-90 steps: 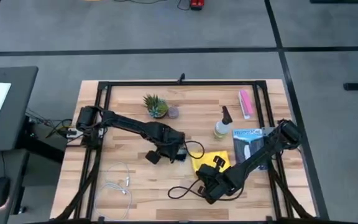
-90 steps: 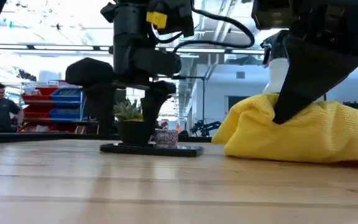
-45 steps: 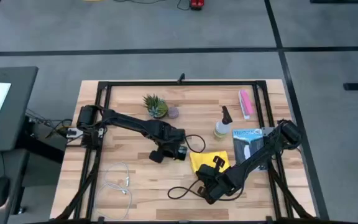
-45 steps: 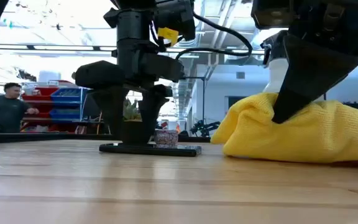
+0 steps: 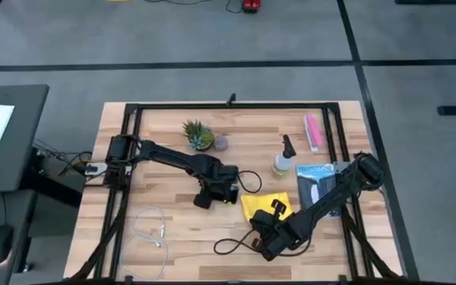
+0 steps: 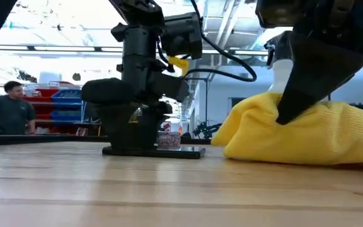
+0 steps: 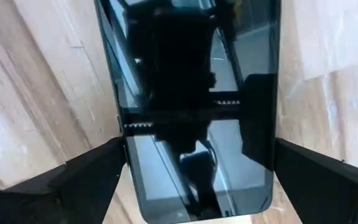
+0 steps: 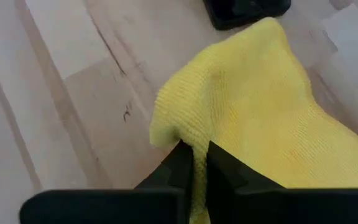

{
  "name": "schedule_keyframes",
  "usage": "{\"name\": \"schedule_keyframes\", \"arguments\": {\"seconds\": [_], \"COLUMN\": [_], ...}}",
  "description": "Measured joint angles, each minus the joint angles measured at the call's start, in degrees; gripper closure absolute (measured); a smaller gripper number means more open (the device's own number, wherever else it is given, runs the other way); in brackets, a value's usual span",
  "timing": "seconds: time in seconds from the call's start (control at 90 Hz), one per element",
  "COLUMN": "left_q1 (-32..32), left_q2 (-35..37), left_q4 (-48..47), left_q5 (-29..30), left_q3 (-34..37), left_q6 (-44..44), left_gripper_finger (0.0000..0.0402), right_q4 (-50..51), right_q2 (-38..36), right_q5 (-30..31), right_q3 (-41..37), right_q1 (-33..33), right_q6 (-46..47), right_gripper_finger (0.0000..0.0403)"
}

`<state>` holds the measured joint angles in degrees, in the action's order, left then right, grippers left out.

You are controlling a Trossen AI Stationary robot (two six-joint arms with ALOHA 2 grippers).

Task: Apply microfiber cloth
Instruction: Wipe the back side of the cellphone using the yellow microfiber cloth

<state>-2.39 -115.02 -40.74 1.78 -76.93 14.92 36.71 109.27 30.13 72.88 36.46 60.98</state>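
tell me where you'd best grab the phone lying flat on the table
By its two long edges, coming straight down from above. The phone lies flat, screen up, so only its thin sides offer purchase. The left hand already straddles it, one finger outside each long edge. The right hand is shut on the microfiber cloth beside it.

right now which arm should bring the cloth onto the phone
Right. The right gripper is already shut on the microfiber cloth, beside the phone. The left gripper straddles the phone, open around it.
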Motion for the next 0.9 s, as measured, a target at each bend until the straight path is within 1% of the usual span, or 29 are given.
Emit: {"name": "schedule_keyframes", "arguments": {"seconds": [0.111, 0.178, 0.344, 0.556, 0.7, 0.711, 0.733, 0.789, 0.811, 0.856, 0.9], "left_q1": [-0.19, -0.59, -1.09, -1.09, -0.19, -0.07, 0.25, 1.04, 1.39, 2.13, 2.77], "left_q2": [-0.26, -0.92, -1.01, 1.13, 3.85, 4.21, 4.98, 6.89, 7.54, 8.61, 9.62], "left_q4": [0.03, -0.02, -0.67, -0.39, 0.65, 0.74, 0.67, 1.48, 1.72, 1.74, 1.79], "left_q5": [0.31, 0.79, 1.46, 1.19, -2.22, -2.57, -3.47, -4.87, -5.54, -6.82, -7.88], "left_q3": [0.04, 0.04, 0.11, 0.26, 0.61, 0.60, 0.61, 0.46, 0.46, 0.46, 0.48], "left_q6": [-1.00, -1.27, -1.87, -3.04, -5.09, -5.20, -5.55, -6.61, -6.99, -7.49, -7.64], "left_gripper_finger": [0.0025, 0.0033, 0.0094, 0.0094, 0.0095, 0.0101, 0.0128, 0.0237, 0.0268, 0.0309, 0.0337], "right_q4": [-0.07, -0.09, 0.08, 0.13, 0.25, 0.24, 0.20, 0.37, 0.53, 0.56, 0.63], "right_q2": [0.00, 0.00, 0.00, 0.00, -0.08, -0.12, -0.15, -0.64, -0.92, -1.48, -2.17], "right_q5": [0.04, 0.15, 0.30, 3.68, 7.70, 8.11, 9.10, 11.90, 13.16, 15.40, 17.52], "right_q3": [0.00, 0.00, 0.00, 0.00, 0.00, 0.00, 0.00, 0.00, 0.00, 0.02, 0.07], "right_q1": [0.05, 0.03, 0.18, 2.04, 3.93, 4.09, 4.39, 5.35, 5.76, 6.45, 7.17], "right_q6": [-0.01, -0.01, -0.39, -0.62, -0.62, -0.64, -0.62, -0.62, -0.63, -0.62, -0.62], "right_gripper_finger": [0.0390, 0.0390, 0.0390, 0.0390, 0.0390, 0.0390, 0.0390, 0.0390, 0.0390, 0.0390, 0.0390]}}
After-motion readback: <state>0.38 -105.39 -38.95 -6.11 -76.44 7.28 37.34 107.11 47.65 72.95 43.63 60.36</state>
